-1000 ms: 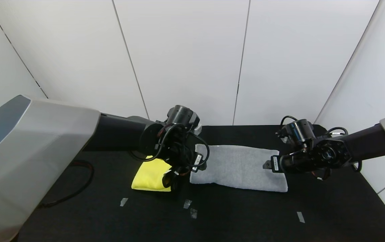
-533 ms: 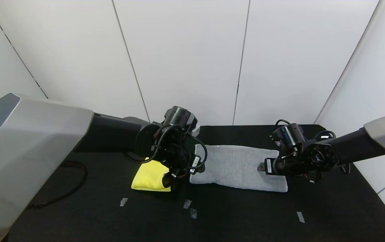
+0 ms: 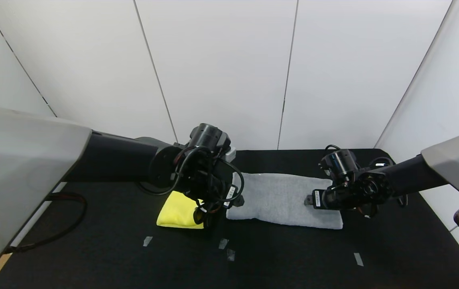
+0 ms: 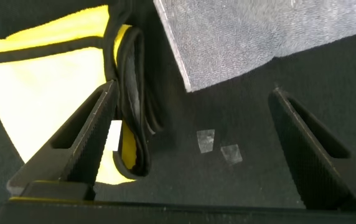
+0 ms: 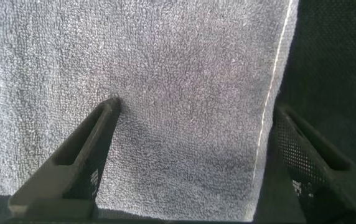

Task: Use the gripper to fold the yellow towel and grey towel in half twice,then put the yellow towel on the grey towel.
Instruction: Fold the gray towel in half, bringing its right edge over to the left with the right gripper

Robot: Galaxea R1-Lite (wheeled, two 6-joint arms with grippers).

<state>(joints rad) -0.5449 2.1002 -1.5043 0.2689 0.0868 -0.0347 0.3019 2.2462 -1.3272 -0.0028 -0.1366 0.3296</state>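
Yellow microfibre towel (image 3: 178, 210): folded, left of grey terry towel (image 3: 281, 199).
Left gripper (image 4: 190, 134): wide open, empty, straddling yellow edge.
Right gripper (image 5: 193, 158): wide open, empty, over grey end.

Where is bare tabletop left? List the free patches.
Free: the near strip of the black table beyond the tape marks, and both outer sides. Crowded: mid-table, where yellow towel, left gripper, grey towel and right gripper sit.

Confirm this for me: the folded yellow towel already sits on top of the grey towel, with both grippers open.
Not quite. The head view shows the yellow towel lying on the black table beside the grey towel, not on top of it. Both the left gripper and the right gripper are indeed open.
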